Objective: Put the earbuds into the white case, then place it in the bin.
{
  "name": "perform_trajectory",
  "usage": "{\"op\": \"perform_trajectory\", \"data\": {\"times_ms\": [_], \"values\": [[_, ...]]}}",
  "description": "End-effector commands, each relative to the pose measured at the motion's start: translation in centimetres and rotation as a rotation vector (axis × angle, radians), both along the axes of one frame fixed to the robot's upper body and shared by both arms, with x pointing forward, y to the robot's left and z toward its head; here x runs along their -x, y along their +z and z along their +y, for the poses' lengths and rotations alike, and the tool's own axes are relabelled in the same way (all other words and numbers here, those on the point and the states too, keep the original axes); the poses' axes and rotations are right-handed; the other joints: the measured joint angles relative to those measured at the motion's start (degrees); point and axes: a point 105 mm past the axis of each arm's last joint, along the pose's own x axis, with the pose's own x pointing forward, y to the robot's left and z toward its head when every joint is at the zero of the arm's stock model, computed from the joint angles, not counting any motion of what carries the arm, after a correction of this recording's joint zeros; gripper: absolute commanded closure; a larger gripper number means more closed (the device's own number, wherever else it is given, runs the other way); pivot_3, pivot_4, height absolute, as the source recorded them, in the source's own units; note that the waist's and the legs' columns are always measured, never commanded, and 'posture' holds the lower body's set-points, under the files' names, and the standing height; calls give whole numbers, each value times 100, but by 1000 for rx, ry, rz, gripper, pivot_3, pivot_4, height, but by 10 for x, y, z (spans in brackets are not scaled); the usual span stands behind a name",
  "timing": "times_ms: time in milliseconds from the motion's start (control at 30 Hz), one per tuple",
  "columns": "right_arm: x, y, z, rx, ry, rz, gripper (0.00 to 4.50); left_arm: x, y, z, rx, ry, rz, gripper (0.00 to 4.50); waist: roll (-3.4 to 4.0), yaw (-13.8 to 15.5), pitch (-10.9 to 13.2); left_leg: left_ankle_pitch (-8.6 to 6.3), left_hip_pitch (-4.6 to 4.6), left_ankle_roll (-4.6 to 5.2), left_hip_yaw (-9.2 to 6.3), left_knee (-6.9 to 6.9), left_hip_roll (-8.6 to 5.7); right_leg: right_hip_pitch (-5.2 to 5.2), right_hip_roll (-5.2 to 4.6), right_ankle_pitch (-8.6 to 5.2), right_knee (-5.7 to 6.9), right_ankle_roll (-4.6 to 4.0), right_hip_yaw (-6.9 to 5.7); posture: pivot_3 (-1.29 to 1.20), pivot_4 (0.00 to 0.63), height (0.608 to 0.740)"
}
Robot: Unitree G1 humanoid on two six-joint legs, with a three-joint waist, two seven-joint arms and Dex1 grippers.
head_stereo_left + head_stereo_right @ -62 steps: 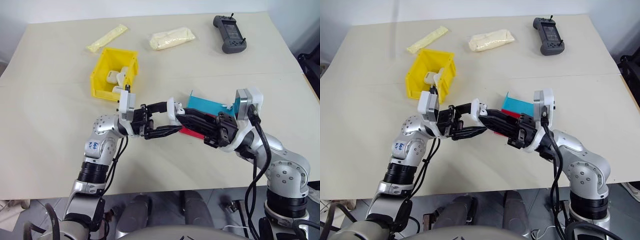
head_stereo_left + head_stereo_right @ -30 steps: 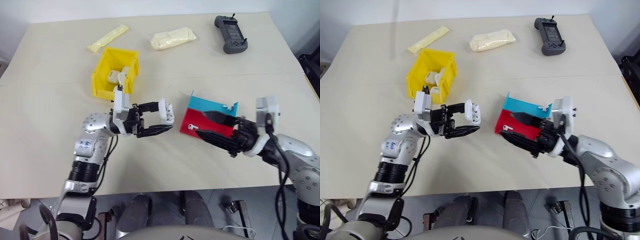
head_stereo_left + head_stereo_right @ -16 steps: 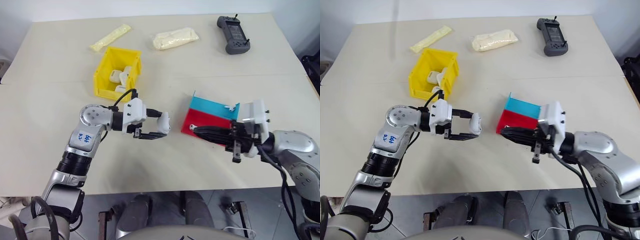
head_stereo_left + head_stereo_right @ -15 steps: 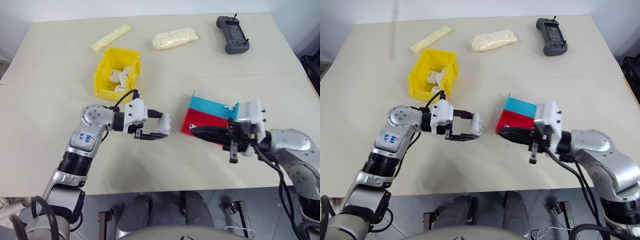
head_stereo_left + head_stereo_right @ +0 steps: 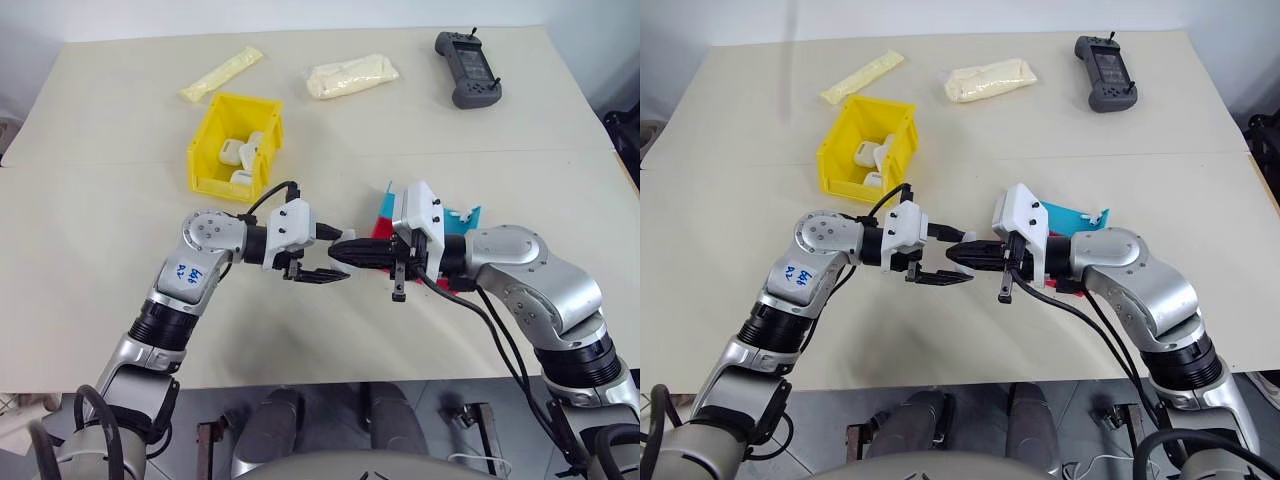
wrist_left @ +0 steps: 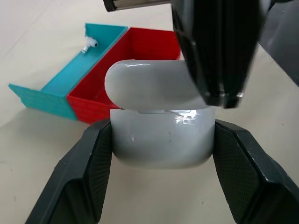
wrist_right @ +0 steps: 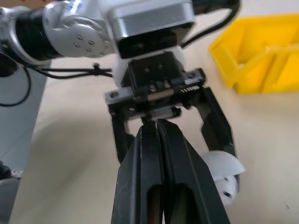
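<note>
My left gripper (image 6: 163, 142) is shut on the white case (image 6: 163, 135), which hangs over the table with its lid (image 6: 149, 79) raised. My right gripper (image 5: 336, 250) is shut, and its tips sit at the case's open mouth, facing the left gripper (image 5: 338, 256). Whatever lies between its tips is hidden. One earbud (image 6: 88, 43) lies in the blue half of the tray (image 6: 70, 79). The yellow bin (image 5: 205, 182) stands behind the left arm and holds other white cases (image 5: 240, 152).
The red and blue tray (image 5: 1080, 217) lies just behind my right forearm. Far back on the table lie a black handheld controller (image 5: 467, 80), a cream pouch (image 5: 350, 75) and a long yellow packet (image 5: 220, 75).
My right gripper has swung left from the tray and shut with its tips at the case. The left gripper has come down with the case still in it.
</note>
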Motion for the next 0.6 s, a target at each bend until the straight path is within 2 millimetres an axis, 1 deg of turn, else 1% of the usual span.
{"op": "perform_trajectory", "data": {"times_ms": [33, 100, 167, 267, 333, 367, 467, 533, 600], "values": [[-3, -12, -24, 42, -79, 31, 4450, 5, 13, -1, 56, -24, -61, 1710, -1, 18, 0, 0, 0, 0, -1, 0, 0, 0, 0, 0, 0, 0, -1, 0, 150, 740], [0, -14, -33, 44, -93, 37, 4450, 6, 14, 1, 71, -25, -67, 1710, -1, 15, 1, 0, -2, 0, -1, 0, -3, 0, -3, 0, -2, 0, 0, 0, 150, 740], [3, -15, -46, 25, -155, 58, 4450, 8, 19, 3, 115, -27, -83, 1710, -2, 23, 1, 0, -2, 1, 0, 0, -3, 0, -3, 0, -1, 0, 0, 0, 150, 740], [13, -12, -56, -16, -145, 60, 4450, 13, 23, 6, 178, -27, -77, 1710, -2, 21, 1, 0, -1, 0, -2, 0, -1, 1, -3, 0, 0, 0, -1, 0, 150, 740], [15, -7, -63, -60, -178, 41, 4450, 15, 26, 13, 214, -4, -73, 1710, -2, -4, 1, 0, 1, 0, 5, 0, 2, 1, 0, 0, 0, 0, 2, 0, 150, 740], [13, -2, -70, -89, -225, 5, 4450, 17, 27, 19, 238, 16, -69, 1710, -2, -9, 1, 0, 2, 0, 6, 0, 4, 1, 1, 0, 0, 0, 3, 0, 150, 740], [19, 6, -82, -142, -260, -21, 3905, 21, 29, 36, 293, 84, -60, 1710, -2, -6, 1, 0, 8, -1, 8, -7, 9, 0, 4, 0, 1, 0, 6, 0, 150, 740], [18, 14, -90, -179, -314, -91, 3265, 17, 32, 54, 350, 219, -84, 1710, -2, 8, 1, 0, 7, -1, 7, -6, 8, 1, 3, 0, 1, 0, 5, 0, 150, 740], [15, 20, -96, -216, -371, -153, 2621, 11, 30, 71, 379, 359, -116, 1710, -2, 15, 1, 0, 8, -1, 7, -6, 9, 2, 4, 0, -1, 0, 6, 0, 150, 740]]}}
